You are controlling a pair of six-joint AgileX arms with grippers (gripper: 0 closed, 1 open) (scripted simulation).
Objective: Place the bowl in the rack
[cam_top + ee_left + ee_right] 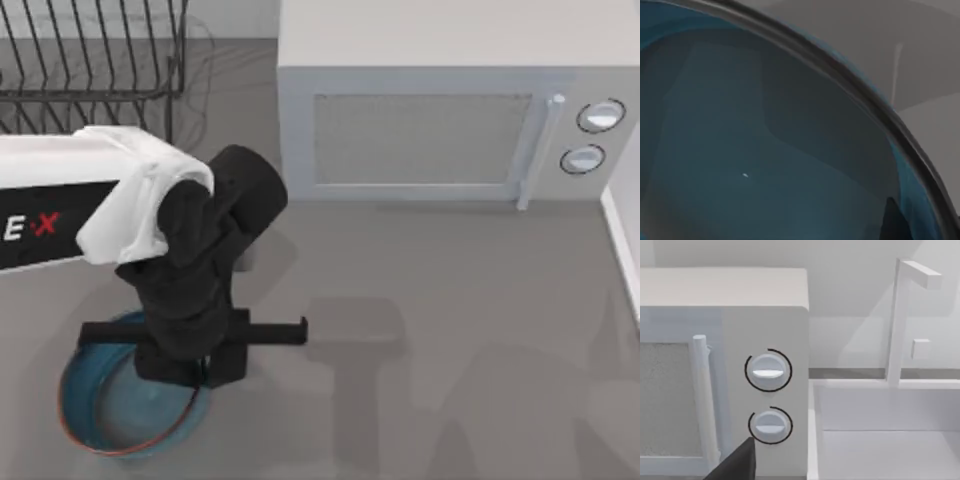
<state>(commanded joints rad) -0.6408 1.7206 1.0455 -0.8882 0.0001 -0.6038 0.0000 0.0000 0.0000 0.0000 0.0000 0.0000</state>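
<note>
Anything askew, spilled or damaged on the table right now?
Nothing stands out. The round blue bowl with the reddish-orange rim sits flat and intact under the left gripper; black wire rack and white microwave stand square.

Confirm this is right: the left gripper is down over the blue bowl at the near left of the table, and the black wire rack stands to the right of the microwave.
Not quite. The rack stands to the left of the microwave, at the far left corner, as the top view shows. The rest holds: the left gripper is down over the blue bowl at the near left.

Grey table (450, 350) with a white microwave (440, 120) at its back
</note>
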